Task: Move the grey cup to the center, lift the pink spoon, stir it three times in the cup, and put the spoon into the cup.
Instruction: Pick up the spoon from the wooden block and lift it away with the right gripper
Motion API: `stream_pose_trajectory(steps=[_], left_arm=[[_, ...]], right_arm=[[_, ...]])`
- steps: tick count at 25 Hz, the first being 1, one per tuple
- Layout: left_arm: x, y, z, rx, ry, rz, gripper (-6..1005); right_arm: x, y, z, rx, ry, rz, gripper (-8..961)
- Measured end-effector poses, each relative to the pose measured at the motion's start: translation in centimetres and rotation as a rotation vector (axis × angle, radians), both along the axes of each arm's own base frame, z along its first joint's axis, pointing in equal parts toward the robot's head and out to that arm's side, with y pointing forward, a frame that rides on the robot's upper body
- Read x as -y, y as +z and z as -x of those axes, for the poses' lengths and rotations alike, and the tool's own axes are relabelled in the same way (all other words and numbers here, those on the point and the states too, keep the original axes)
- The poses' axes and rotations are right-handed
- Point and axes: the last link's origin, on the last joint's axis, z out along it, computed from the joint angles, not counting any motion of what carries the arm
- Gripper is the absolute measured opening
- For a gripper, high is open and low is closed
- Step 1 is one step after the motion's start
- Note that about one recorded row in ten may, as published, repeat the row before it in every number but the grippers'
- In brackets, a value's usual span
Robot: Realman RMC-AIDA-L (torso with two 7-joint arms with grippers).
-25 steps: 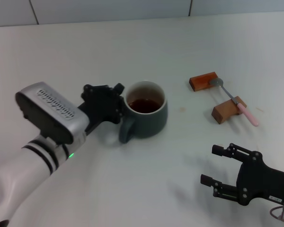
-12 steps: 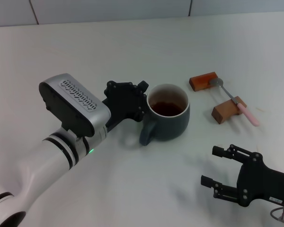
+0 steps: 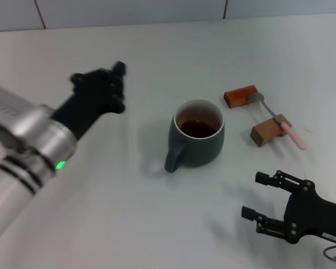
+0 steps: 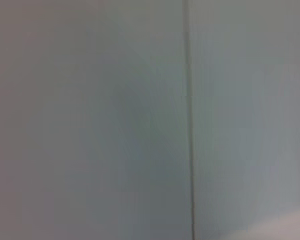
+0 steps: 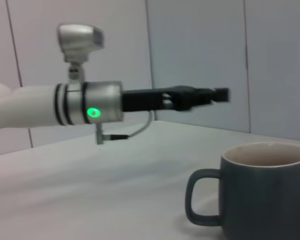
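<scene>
from the head view i see the grey cup (image 3: 197, 140) standing upright near the middle of the white table (image 3: 157, 224), dark liquid inside, its loop handle turned toward the robot and a little to its left. my left gripper (image 3: 101, 89) is raised off the table on the robot's left, well apart from the cup and holding nothing; it is blurred and i cannot tell how its jaws stand. the pink spoon (image 3: 280, 120) lies to the robot's right of the cup, its metal bowl resting on the farther wooden block (image 3: 240, 96), its neck across the nearer wooden block (image 3: 270, 130), and its pink handle sticking out past that block. my right gripper (image 3: 269, 204) sits low at the near right with its jaws apart, empty, near the cup but not touching it.

the left wrist view shows me only a pale grey wall (image 4: 90, 120) with one thin vertical seam.

from the right wrist view i see the cup (image 5: 260, 190) close by on the table, handle side on, and beyond it the left arm (image 5: 55, 107) stretched level above the table, green light lit, its dark gripper (image 5: 200, 96) clear of the cup.
</scene>
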Motion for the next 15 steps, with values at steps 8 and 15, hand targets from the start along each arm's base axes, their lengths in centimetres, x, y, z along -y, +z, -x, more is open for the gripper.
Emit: stream_pose_trajectory(steps=[8,15], left_arm=[[3.4,4.1,4.0,0.232,-0.088,0.036,20],[7.8,4.9,5.7,0.228,-0.221,0.180,30]], right_arm=[[-0.1,0.4,-0.2,-0.003,-0.016,-0.026,725],[-0.1,1.0,-0.7,0.003,-0.038,-0.068,722]])
